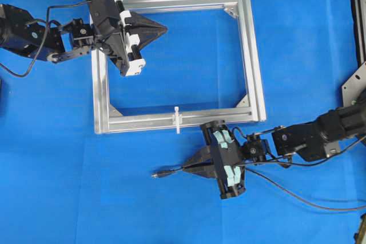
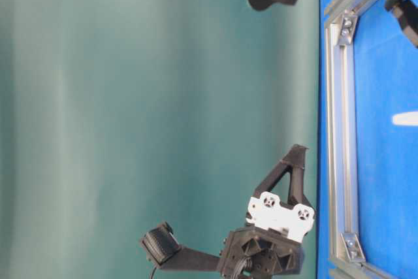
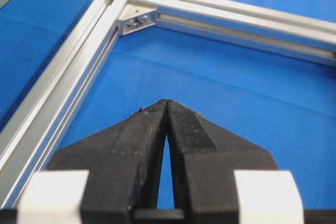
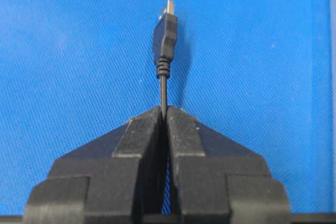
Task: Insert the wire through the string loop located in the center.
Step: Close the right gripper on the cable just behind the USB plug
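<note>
Two closed grippers show: nearest the front of the table, the right gripper (image 4: 165, 111) pinches the wire (image 1: 189, 168) just behind its plug (image 4: 165, 35), which juts straight out past the fingertips, low over the blue cloth (image 1: 57, 187). Just beyond, the loop (image 1: 178, 119) stands upright on the near rail of the frame (image 1: 251, 55), so the plug should be turned to face it squarely and fed through slowly, keeping the grip close to the tip. Farthest, the left gripper (image 1: 163, 28) hangs shut and empty over the frame's far corner.
</note>
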Motion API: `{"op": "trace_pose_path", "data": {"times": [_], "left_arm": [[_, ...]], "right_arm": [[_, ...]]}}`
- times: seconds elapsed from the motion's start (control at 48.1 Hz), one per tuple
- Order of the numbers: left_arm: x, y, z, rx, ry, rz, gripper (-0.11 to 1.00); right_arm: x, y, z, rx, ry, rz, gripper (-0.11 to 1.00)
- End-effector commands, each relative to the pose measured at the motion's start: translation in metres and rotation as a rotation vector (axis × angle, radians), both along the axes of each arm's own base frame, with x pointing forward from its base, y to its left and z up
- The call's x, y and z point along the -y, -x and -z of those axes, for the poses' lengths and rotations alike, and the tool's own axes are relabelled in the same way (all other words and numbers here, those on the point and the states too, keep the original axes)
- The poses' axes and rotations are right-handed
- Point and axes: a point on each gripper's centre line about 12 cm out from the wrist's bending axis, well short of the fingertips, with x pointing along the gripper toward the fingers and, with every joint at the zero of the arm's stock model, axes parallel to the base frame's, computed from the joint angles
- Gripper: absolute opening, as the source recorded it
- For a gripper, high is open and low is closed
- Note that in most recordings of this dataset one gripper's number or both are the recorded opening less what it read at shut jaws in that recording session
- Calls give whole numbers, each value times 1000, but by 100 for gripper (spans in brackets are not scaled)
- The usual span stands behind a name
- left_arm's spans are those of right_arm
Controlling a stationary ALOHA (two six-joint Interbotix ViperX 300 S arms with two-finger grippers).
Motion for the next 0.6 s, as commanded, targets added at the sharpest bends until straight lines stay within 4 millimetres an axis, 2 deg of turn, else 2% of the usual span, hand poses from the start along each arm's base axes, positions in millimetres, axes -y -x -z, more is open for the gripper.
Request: {"op": "trace_pose_path", "data": {"times": [0.0,0.312,0.582], "left_arm": [[0,-4,-17,53,-16,2,0],[3,-6,-19,58,-15,13,0],[4,-7,-19,56,-15,16,0]], "right_arm": [[-2,-5,-26,57,-19,-3,-4],[-1,4,-82,72,-22,-20,-4],[0,7,-85,66,-7,-28,-4]]}}
